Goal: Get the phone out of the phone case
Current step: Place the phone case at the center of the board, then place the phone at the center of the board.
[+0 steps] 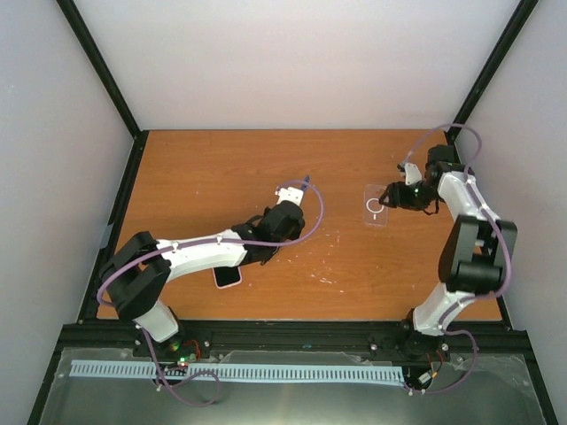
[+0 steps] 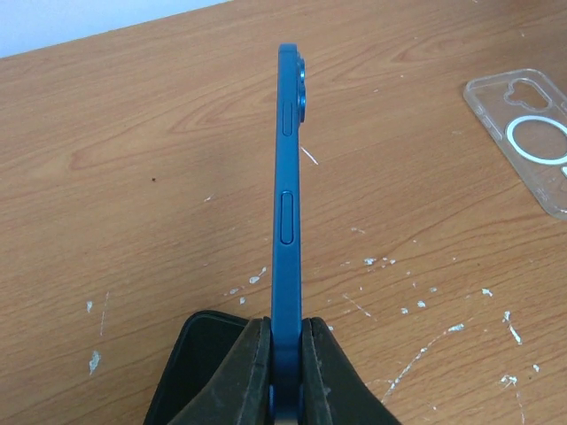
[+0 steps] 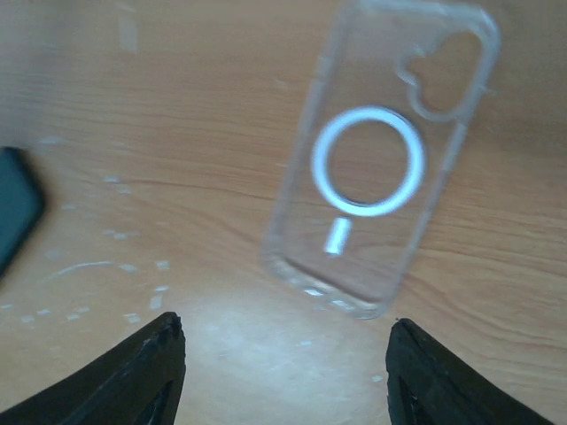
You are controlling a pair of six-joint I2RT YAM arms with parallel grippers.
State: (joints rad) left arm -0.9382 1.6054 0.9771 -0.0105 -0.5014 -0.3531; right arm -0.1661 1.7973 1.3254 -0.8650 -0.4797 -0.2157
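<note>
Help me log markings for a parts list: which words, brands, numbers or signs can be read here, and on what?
No readable words, brands or numbers anywhere.
The case bears only a white ring with a short bar under it: a sign, not text.
The phone shows edge-on, with no lettering visible.

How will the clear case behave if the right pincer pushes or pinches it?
The case lies flat and empty on the smooth table, so a push probably slides it, not tips it. Its thin clear walls suggest it is light and may flex when pinched.
</note>
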